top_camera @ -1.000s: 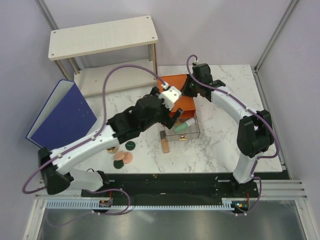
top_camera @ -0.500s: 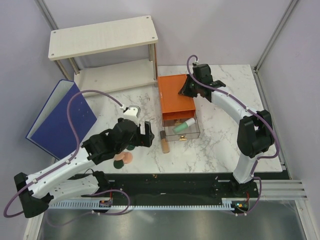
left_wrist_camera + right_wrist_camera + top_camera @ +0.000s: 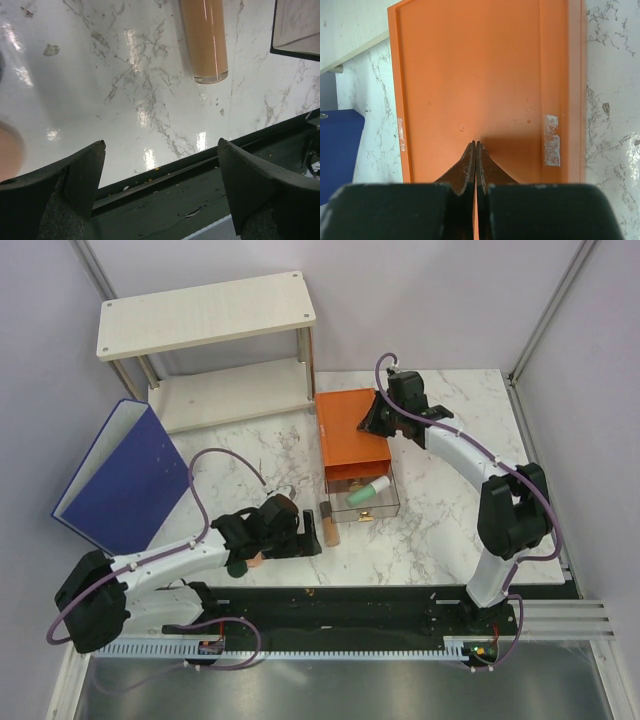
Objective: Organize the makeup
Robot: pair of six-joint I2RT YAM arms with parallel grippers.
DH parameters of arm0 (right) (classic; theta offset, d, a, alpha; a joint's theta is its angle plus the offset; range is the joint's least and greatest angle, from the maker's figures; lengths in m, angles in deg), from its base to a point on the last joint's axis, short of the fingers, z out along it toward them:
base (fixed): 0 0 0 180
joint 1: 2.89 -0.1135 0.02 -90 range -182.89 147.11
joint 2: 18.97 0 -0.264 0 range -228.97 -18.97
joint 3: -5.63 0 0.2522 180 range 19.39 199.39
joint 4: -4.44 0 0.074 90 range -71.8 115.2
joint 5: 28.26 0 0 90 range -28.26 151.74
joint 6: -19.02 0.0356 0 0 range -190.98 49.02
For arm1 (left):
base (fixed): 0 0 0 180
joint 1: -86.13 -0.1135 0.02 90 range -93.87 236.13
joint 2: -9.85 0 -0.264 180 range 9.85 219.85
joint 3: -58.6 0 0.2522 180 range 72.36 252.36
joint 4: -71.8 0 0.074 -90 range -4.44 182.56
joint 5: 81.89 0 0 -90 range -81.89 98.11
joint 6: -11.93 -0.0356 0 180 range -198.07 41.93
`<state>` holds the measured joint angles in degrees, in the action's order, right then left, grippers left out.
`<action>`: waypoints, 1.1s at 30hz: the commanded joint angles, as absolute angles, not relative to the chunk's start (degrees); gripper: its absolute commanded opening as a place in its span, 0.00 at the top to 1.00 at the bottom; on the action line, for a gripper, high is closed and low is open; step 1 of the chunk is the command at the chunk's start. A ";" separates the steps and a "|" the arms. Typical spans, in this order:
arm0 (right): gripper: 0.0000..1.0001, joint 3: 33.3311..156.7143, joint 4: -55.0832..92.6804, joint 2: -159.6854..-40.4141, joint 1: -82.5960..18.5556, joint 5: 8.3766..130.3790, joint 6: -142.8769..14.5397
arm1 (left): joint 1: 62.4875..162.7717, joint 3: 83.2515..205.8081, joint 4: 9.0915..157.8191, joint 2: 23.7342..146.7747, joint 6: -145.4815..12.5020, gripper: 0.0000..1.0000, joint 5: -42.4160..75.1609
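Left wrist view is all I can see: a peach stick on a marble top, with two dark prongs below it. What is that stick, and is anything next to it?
Observer: It is a peach tube with a dark cap. It lies just left of an open clear drawer.
Operator: Is anything in that drawer?
Observer: Yes, a mint-green tube lies in it.
Operator: What about the other arm?
Observer: The right gripper is shut. Its tips point at the top of the orange box and seem to touch it.
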<state>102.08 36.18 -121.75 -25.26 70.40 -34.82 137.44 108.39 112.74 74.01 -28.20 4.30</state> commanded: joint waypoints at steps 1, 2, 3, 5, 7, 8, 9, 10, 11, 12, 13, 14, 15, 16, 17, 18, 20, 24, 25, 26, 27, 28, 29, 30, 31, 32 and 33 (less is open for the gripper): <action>1.00 99.46 41.58 -121.45 -25.22 70.26 -36.27 | 137.02 105.06 99.73 76.81 -19.46 0.01 7.85; 1.00 99.37 41.50 -121.36 -25.13 70.35 -36.27 | 136.93 104.53 96.66 78.47 -18.23 0.02 9.24; 1.00 99.37 41.49 -121.36 -25.22 70.35 -36.35 | 136.93 104.35 95.76 79.36 -17.35 0.02 9.34; 1.00 99.28 41.49 -121.27 -25.30 70.35 -36.35 | 136.93 104.87 93.92 81.29 -16.03 0.03 9.17; 1.00 99.28 41.49 -121.27 -25.22 70.35 -36.44 | 136.93 106.02 93.03 84.28 -15.58 0.03 8.64; 1.00 99.37 41.41 -121.27 -25.22 70.35 -36.36 | 136.93 107.15 92.94 85.16 -14.88 0.03 8.29; 1.00 99.37 41.41 -121.27 -25.22 70.44 -36.44 | 136.84 107.86 93.20 86.91 -14.62 0.03 8.29; 1.00 99.54 41.41 -121.36 -25.30 70.52 -36.36 | 136.93 108.39 93.47 87.62 -13.83 0.02 6.46; 1.00 99.63 41.49 -121.36 -25.31 70.53 -36.44 | 136.84 109.18 93.56 88.33 -12.26 0.02 6.01; 1.00 99.63 41.49 -121.36 -25.22 70.44 -36.44 | 136.84 109.45 93.73 89.64 -11.46 0.02 5.48; 1.00 99.81 41.49 -121.36 -25.22 70.52 -36.62 | 136.93 109.97 93.91 90.17 -10.75 0.02 4.69; 1.00 99.72 41.41 -121.36 -25.22 70.44 -36.62 | 136.93 110.15 93.91 90.79 -9.44 0.02 4.42; 1.00 99.81 41.49 -121.27 -25.22 70.52 -36.62 | 136.84 110.33 94.43 91.75 -8.99 0.02 3.90; 1.00 99.81 41.49 -121.27 -25.22 70.53 -36.70 | 136.93 110.76 94.78 92.28 -7.86 0.03 3.72; 1.00 99.81 41.49 -121.27 -25.13 70.44 -36.71 | 136.93 111.03 95.14 92.55 -7.58 0.03 3.46; 1.00 99.72 41.41 -121.27 -25.30 70.35 -36.79 | 136.93 111.29 96.71 92.99 -7.41 0.03 2.67; 1.00 99.63 41.49 -121.27 -25.13 70.44 -36.79 | 136.93 112.43 99.61 93.26 -6.01 0.04 0.74; 1.00 99.55 41.41 -121.71 -25.22 70.70 -36.44 | 136.84 115.24 108.55 94.48 -2.67 0.06 -3.30; 1.00 99.46 41.41 -121.80 -25.22 70.79 -36.36 | 136.84 116.82 111.81 95.36 -1.70 0.06 -3.92; 1.00 99.54 41.32 -121.80 -25.22 70.88 -36.35 | 136.93 117.62 113.58 95.89 -1.52 0.07 -4.80; 1.00 99.46 41.32 -121.89 -25.22 70.79 -36.27 | 136.84 118.41 114.90 96.50 -1.17 0.07 -5.07; 1.00 99.46 41.06 -121.89 -25.22 70.88 -36.01 | 136.93 119.89 117.00 97.03 -1.17 0.07 -5.16; 1.00 99.46 41.05 -121.89 -25.22 70.96 -35.83 | 136.84 120.61 117.81 98.34 -0.99 0.07 -5.25; 1.00 99.54 40.97 -121.98 -25.22 70.97 -35.65 | 136.93 121.05 118.16 98.88 -0.90 0.15 -4.99; 1.00 99.54 40.88 -122.06 -25.22 71.05 -35.65 | 136.93 121.57 118.17 99.32 -0.90 0.17 -4.81; 1.00 99.63 40.79 -122.15 -25.22 71.14 -35.48 | 136.93 121.75 117.99 100.10 -0.81 0.18 -4.55; 1.00 99.72 40.70 -122.24 -25.22 71.14 -35.39 | 136.93 122.19 117.99 100.63 -0.64 0.18 -3.94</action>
<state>101.28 35.92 -121.14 -25.22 70.97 -35.13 137.22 120.50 111.58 97.92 -3.64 -0.84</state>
